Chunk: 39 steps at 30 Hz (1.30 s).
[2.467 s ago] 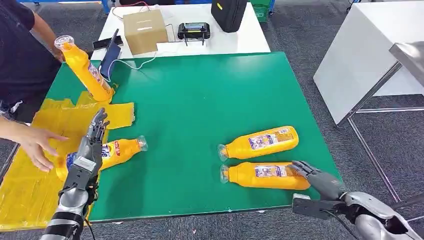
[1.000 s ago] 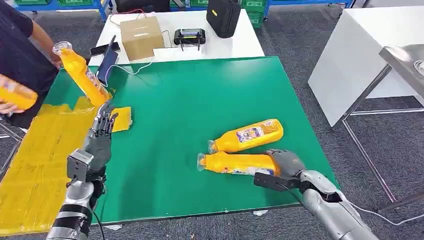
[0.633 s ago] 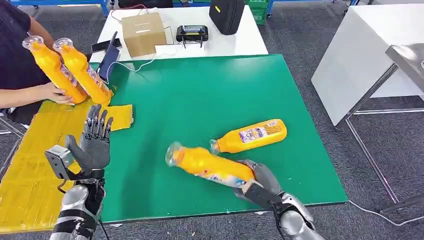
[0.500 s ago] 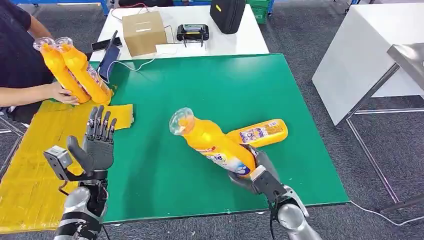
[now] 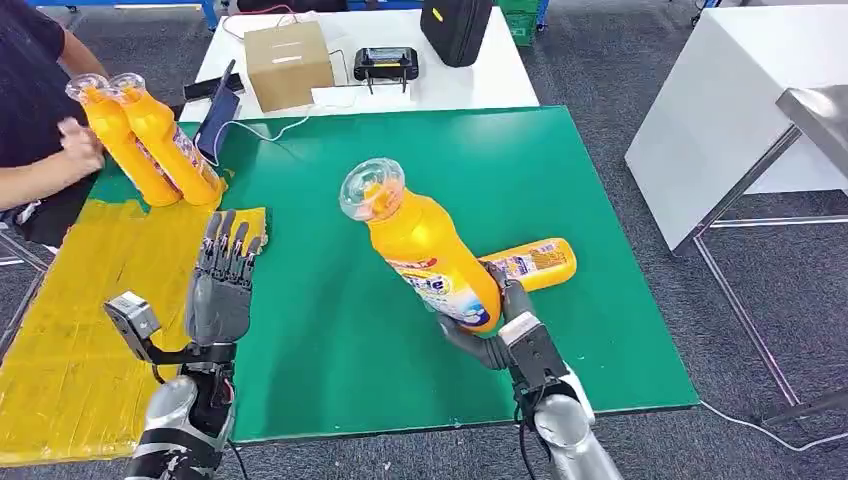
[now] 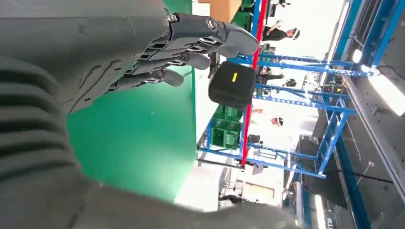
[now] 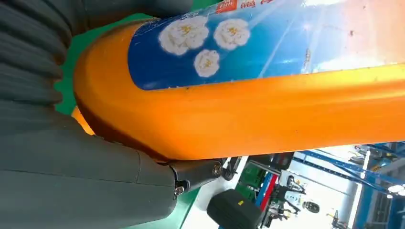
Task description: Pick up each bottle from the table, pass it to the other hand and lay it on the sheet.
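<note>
My right hand [image 5: 498, 335] grips an orange bottle [image 5: 422, 252] by its base and holds it raised over the green table [image 5: 330, 330], cap end up and leaning left. The right wrist view shows that orange bottle [image 7: 267, 86] with its blue flowered label, pressed against the right hand [image 7: 86, 171]. A second orange bottle [image 5: 530, 263] lies on the table behind it. My left hand [image 5: 222, 288] is raised with fingers spread, holding nothing, near the yellow sheet [image 5: 90, 300]. In the left wrist view the left hand [image 6: 143, 47] hangs bare above the green table [image 6: 138, 138].
Two orange bottles [image 5: 150, 135] stand at the sheet's far end, next to a person's hand [image 5: 78, 145]. On the white table [image 5: 480, 75] behind sit a cardboard box [image 5: 288, 60], a black controller [image 5: 387, 62] and a black bag [image 5: 455, 25]. A white bench [image 5: 720, 110] stands at the right.
My right hand has lifted the near bottle off the table and tipped it cap-up. The left hand moved slightly sideways. The person stood a second bottle at the sheet's end and drew the hand back.
</note>
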Tool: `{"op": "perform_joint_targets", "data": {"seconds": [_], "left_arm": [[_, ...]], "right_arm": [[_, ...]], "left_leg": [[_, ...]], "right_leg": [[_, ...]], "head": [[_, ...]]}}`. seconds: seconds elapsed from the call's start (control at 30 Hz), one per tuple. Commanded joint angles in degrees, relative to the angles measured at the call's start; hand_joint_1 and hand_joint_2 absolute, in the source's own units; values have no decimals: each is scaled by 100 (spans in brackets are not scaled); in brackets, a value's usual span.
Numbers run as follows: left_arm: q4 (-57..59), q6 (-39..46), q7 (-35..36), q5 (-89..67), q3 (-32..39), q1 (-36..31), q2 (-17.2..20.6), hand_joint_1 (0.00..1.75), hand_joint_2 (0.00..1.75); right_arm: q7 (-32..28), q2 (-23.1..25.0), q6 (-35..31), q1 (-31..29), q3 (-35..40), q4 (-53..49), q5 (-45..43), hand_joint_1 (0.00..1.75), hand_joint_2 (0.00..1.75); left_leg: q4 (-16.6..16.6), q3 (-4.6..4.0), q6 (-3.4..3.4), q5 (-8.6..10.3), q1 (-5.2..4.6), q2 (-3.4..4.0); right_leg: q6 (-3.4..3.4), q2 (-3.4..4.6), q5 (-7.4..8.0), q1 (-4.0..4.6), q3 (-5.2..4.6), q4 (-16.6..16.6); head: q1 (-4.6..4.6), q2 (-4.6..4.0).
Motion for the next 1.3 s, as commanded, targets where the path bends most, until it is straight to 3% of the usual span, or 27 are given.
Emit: {"op": "perform_joint_targets", "data": {"seconds": [0.03,0.43,0.93,1.3], "left_arm": [[62,-70,56,49,-211,-70,19,0,175],[-206,-360,-236,-396,-1170,-178,64,0,175],[-314,-590,-419,-619,-1410,-163,196,0,175],[18,-144,-423,-1176,-1397,-386,242,0,175]], "right_arm": [[-34,135,-59,-381,-35,278,-86,175,175],[156,645,-189,-1637,579,2028,-79,175,175],[329,878,-34,-1838,1279,2592,129,175,175],[462,1364,258,-1621,2847,3709,739,175,175]], "left_leg": [[0,3,-1,-2,1,-10],[1,-1,-3,0,5,-5],[-1,-4,-4,0,4,-8],[-9,21,-9,-7,12,-23]], "right_leg": [[-4,19,-2,-2,4,-1],[-5,27,1,2,-1,0],[-5,22,0,2,-3,-2],[-13,35,-10,5,21,-8]], "head": [[0,0],[2,0],[0,0],[0,0]]}}
